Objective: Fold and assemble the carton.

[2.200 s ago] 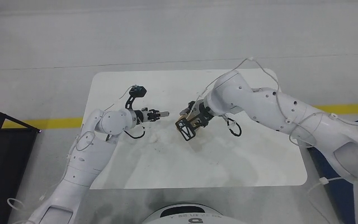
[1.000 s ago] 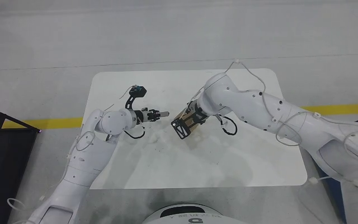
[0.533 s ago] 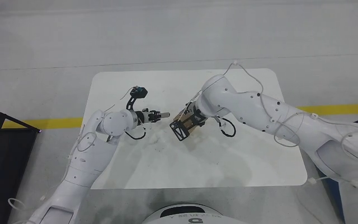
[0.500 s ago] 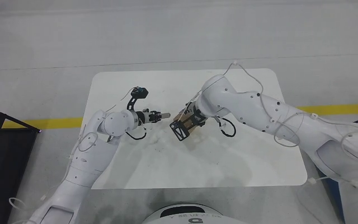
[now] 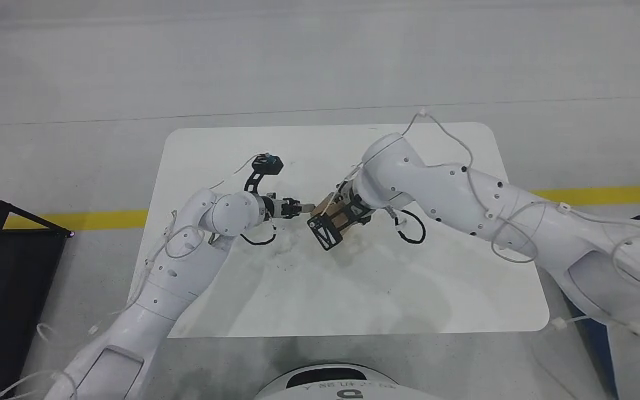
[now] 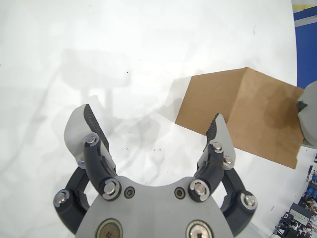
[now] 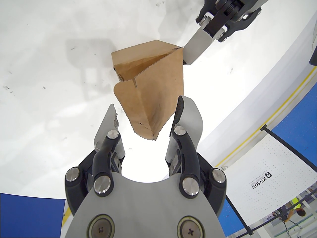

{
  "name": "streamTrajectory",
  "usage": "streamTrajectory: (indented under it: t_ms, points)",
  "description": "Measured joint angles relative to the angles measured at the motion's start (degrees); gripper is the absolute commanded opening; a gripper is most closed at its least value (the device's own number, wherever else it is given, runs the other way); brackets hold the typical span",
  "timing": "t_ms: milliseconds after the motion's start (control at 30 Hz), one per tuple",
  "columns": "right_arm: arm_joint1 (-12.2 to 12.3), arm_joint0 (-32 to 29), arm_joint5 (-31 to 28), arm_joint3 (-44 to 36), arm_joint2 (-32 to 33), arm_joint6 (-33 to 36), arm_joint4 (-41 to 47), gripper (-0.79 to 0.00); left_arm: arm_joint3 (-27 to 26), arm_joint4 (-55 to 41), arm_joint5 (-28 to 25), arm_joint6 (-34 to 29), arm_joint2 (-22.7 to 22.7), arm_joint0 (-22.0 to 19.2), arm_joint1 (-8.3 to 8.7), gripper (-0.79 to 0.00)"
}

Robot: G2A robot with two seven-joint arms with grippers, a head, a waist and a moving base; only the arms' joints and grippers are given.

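A small brown carton (image 5: 337, 208), partly folded with its flaps standing open, hangs over the middle of the white table (image 5: 400, 290). My right gripper (image 7: 146, 111) is shut on the carton (image 7: 148, 87), with a folded corner between its fingers. My left gripper (image 6: 153, 122) is open, and one fingertip (image 6: 218, 125) overlaps the near edge of the carton (image 6: 247, 115). In the right wrist view the left gripper (image 7: 189, 55) touches the carton's far corner. From above, the left gripper (image 5: 304, 207) meets the carton from the left and the right gripper (image 5: 328, 225) holds it from the right.
The table has rounded corners and bare room on all sides of the grippers. A black frame (image 5: 20, 240) stands off the left edge. A yellow floor line (image 5: 90, 218) runs under the table. A white board (image 7: 267, 174) stands beyond the table.
The right arm carried the carton a little to the left. The left arm then swung right, bringing its open gripper up against the carton.
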Motion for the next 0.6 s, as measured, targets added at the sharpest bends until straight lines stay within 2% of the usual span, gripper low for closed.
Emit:
streamTrajectory:
  t_ms: [33,67,167,233,267,333,467,600]
  points:
    - [-0.1,0.0,0.0,0.2,0.0,0.0,0.0,-0.363,0.3,-0.1,0.0,0.1,0.4,-0.3,-0.13,0.000]
    - [-0.2,-0.1,0.0,0.3,0.0,0.0,0.0,-0.456,0.5,-0.2,0.0,0.1,0.6,-0.5,-0.22,0.000]
    - [-0.5,-0.2,0.0,0.7,0.0,0.0,0.3,-0.637,0.9,-0.3,0.0,0.3,1.3,-1.1,-0.47,0.000]
    - [-0.7,-0.3,0.0,1.0,0.0,0.0,0.2,-0.714,1.1,-0.3,0.0,0.5,1.6,-1.4,-0.60,0.000]
    - [-0.8,-0.3,0.0,1.1,0.0,0.0,0.1,-0.720,1.2,-0.4,0.0,0.6,1.7,-1.5,-0.65,0.000]
    - [-1.1,-0.5,0.0,1.5,0.0,0.0,-0.1,-0.680,1.5,-0.4,-0.1,0.7,1.9,-1.7,-0.74,0.000]
    - [-1.6,-0.5,0.0,2.1,0.0,0.0,0.1,-0.517,1.7,-0.5,-0.2,0.8,2.1,-1.9,-0.83,0.000]
    - [-1.8,-0.3,0.0,2.2,0.0,0.0,1.6,-0.480,1.8,-0.3,-0.1,0.9,2.1,-2.0,-0.87,0.000]
